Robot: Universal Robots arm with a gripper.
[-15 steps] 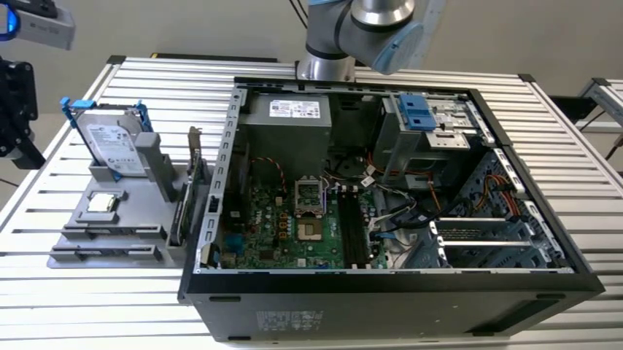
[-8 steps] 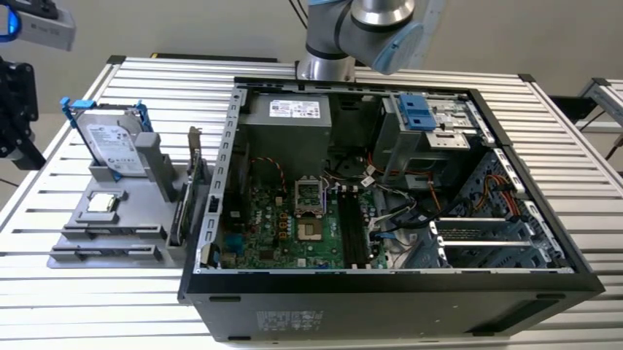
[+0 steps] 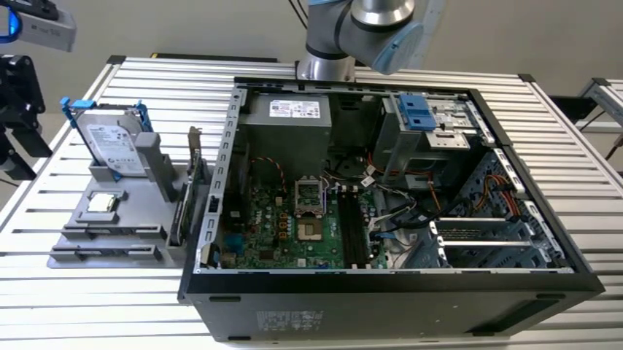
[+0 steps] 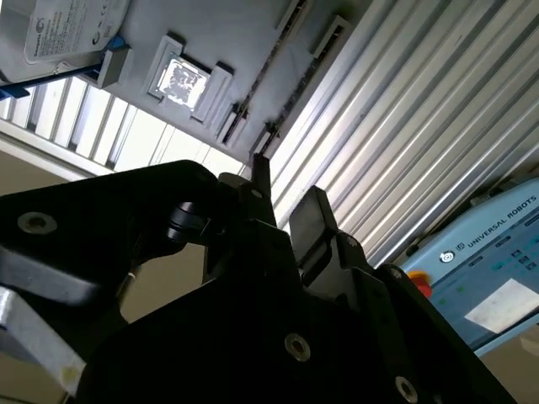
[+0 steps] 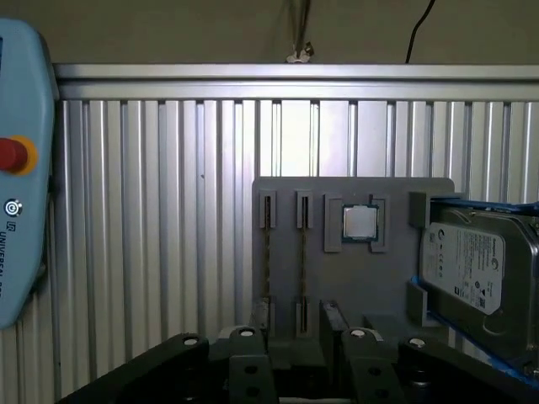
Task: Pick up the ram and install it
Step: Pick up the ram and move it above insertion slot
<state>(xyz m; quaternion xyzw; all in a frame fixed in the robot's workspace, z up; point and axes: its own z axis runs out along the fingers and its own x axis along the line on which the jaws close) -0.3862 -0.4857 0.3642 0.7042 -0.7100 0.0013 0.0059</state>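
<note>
While the claw (image 5: 296, 313) hangs open and empty, grey parts holder (image 5: 354, 278) close by, hard drive (image 5: 472, 269) standing in it.

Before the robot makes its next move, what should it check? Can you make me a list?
1. Is the gripper open with nothing in it? Ok.
2. Is the ram standing in the gray holder? Ok.
3. Is the gripper at the ram? Not ok, it is well apart from the holder.
4. Are the black slots on the motherboard free? Ok, they look empty.
5. Is the computer case open? Ok.
6. Are the slot latches open? Cannot tell.
</note>
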